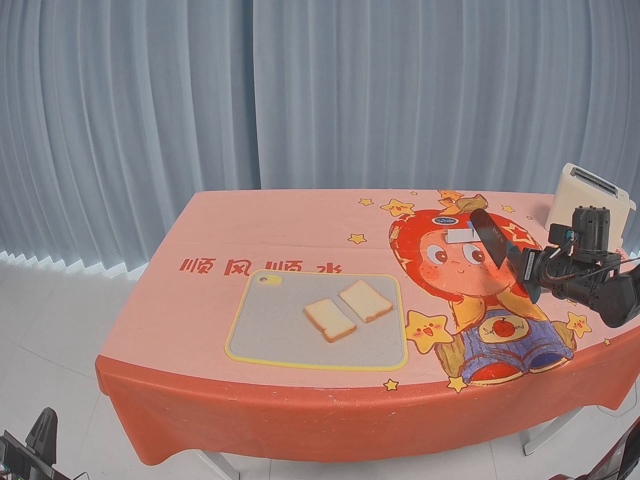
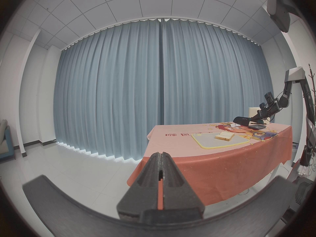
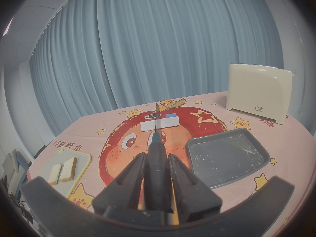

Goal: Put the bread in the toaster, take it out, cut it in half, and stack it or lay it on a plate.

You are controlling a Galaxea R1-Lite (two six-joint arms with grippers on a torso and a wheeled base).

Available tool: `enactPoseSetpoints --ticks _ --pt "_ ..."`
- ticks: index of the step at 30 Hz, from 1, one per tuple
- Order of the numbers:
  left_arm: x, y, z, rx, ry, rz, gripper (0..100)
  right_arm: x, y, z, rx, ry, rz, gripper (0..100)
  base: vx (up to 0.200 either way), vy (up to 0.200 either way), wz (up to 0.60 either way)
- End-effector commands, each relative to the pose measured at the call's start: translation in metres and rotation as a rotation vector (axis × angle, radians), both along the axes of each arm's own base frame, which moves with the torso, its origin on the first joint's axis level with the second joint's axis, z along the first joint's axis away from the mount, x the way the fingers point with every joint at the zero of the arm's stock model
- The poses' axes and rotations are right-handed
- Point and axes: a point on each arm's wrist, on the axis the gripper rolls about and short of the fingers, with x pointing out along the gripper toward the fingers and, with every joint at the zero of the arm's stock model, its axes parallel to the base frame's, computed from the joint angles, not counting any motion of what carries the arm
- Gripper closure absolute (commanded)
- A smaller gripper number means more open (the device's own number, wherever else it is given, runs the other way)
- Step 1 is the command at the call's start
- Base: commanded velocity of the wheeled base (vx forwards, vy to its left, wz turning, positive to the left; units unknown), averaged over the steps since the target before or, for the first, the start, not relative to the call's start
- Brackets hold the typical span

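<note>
Right, here's where you stand: your right claw (image 1: 528,268) is clenched around the handle of the knife (image 1: 490,236), blade raised clear of the tabletop (image 1: 280,235) and pointing away from the claw toward the middle of the cloth. Just beyond the knife tip lies a white block (image 3: 159,123), flat on the cloth. Well off to that claw's left, and a little nearer to you, sits the cutting board (image 1: 273,328) with the bread on it in two pieces: one half (image 1: 330,319) and the other half (image 1: 365,300), side by side, close together, both lying flat. So the cut looks done, and nothing sticks out of the toaster (image 1: 581,188) just behind the claw, which suggests the toasting and the taking-out are behind you too; whether the slices are properly browned you can't tell from here. What's left, by the look of it, is the last stretch: put the knife down, then carry both halves across. The grey tray (image 3: 227,155) waits low down between the right claw and the toaster, with nothing but crumbs or specks in it. Your left claw (image 2: 160,178) hangs low, well short of the tabletop's near edge, fingers pressed together on nothing, far from the bread.
</note>
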Motion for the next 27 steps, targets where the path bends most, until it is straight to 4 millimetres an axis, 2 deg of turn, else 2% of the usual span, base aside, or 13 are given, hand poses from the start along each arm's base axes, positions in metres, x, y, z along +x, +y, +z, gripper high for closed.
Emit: enactPoseSetpoints --ticks 1,14,27 --pt "0.0007 0.0000 -0.0051 0.000 0.009 0.000 100 -0.0003 0.0004 0.0012 0.001 -0.004 0.001 100 0.000 0.000 0.00" --pt "0.0007 0.0000 -0.0051 0.000 0.009 0.000 100 0.0011 0.0015 0.0028 0.005 -0.056 0.005 100 0.000 0.000 0.00" --pt "0.0007 0.0000 -0.0051 0.000 0.009 0.000 100 0.0037 0.0022 -0.0053 0.003 -0.038 0.007 100 0.000 0.000 0.00"
